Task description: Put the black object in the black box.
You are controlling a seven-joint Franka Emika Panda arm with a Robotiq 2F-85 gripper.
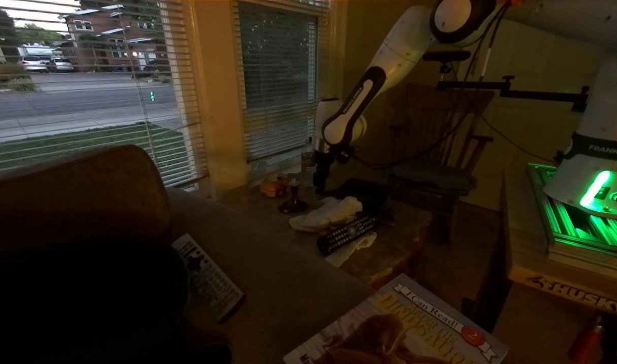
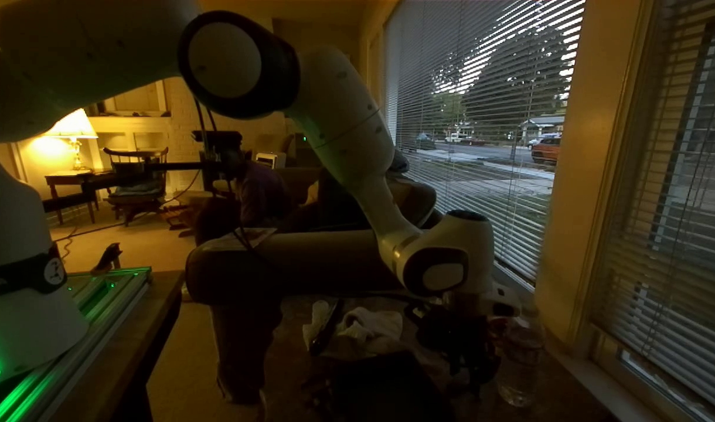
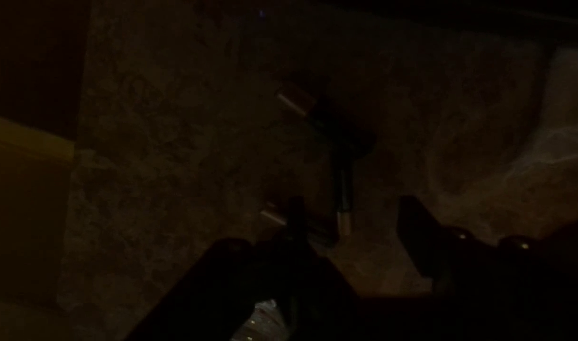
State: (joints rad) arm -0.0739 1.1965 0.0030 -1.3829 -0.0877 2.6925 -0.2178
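In the wrist view, dark cylinders with copper-coloured ends lie on the brown mottled tabletop. One black cylinder (image 3: 343, 184) points down the picture toward the space between my fingers. A thicker one (image 3: 343, 128) lies above it, and another (image 3: 323, 235) is partly hidden behind the left finger. My gripper (image 3: 351, 203) is open with nothing held; its fingers are black and very dark. In an exterior view the gripper (image 1: 319, 188) points down close to the table, beside the black box (image 1: 366, 191). The box also shows in an exterior view (image 2: 387, 387). The cylinders are not discernible in the exterior views.
A clear bottle (image 2: 518, 369) stands right by the gripper. A dark candlestick (image 1: 293, 201) and an orange toy (image 1: 274, 187) are nearby. A white cloth (image 1: 328, 215) and a black remote (image 1: 348, 233) lie in front of the box. A couch arm (image 1: 268, 263) borders the table.
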